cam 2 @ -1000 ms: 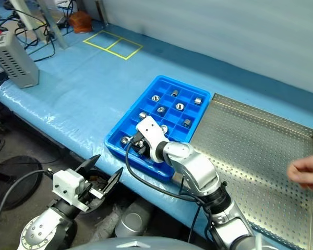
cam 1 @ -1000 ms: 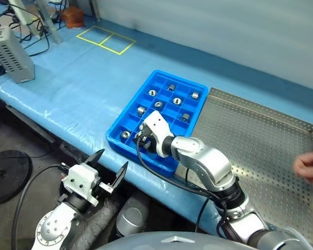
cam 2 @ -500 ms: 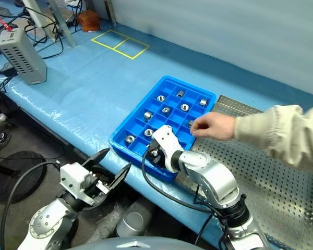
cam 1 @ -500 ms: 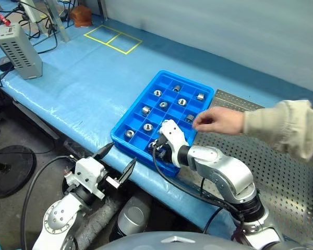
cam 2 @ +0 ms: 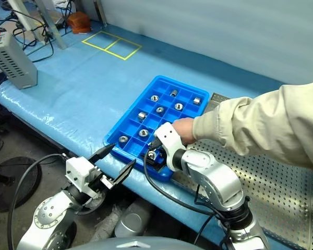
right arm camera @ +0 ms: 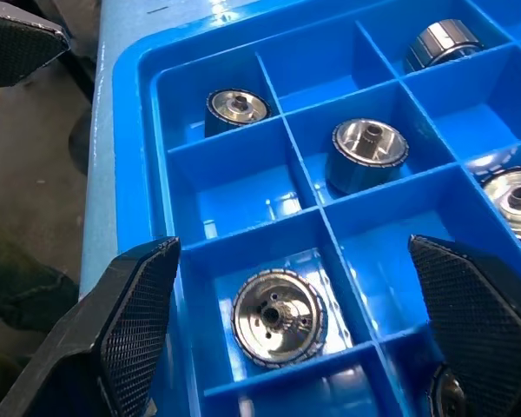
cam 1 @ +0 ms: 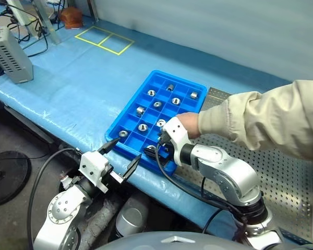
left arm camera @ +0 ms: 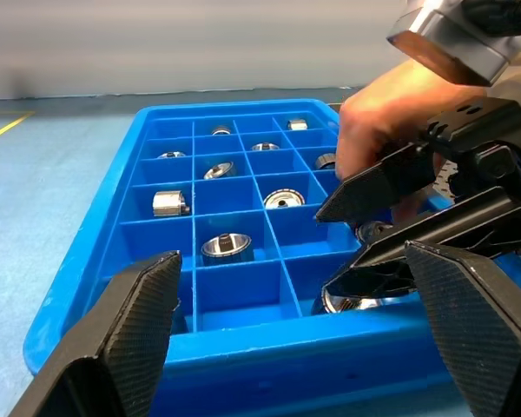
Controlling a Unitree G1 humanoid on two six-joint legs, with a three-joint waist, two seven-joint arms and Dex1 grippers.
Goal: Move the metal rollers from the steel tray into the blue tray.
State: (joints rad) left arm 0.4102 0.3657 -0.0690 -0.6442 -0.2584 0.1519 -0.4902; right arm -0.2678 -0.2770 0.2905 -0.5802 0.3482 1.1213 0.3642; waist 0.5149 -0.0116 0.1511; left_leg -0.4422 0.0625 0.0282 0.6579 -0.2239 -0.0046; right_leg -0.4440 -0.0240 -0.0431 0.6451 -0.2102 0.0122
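The right hand (right arm camera: 286, 261) hangs wide open, gripping nothing, over a metal roller (right arm camera: 277, 317) lying in a near compartment of the blue tray (cam 1: 126, 120). The left hand (cam 1: 125, 156) waits spread and empty by the desk's (cam 1: 68, 88) near edge, while a person's hand (cam 1: 189, 124) reaches in from the steel tray (cam 1: 281, 172) on the right.

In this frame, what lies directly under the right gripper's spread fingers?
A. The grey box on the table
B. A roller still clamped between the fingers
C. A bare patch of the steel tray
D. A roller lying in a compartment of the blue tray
D: the right wrist view shows a metal roller resting on the floor of a blue tray compartment, free between the open right gripper fingers.
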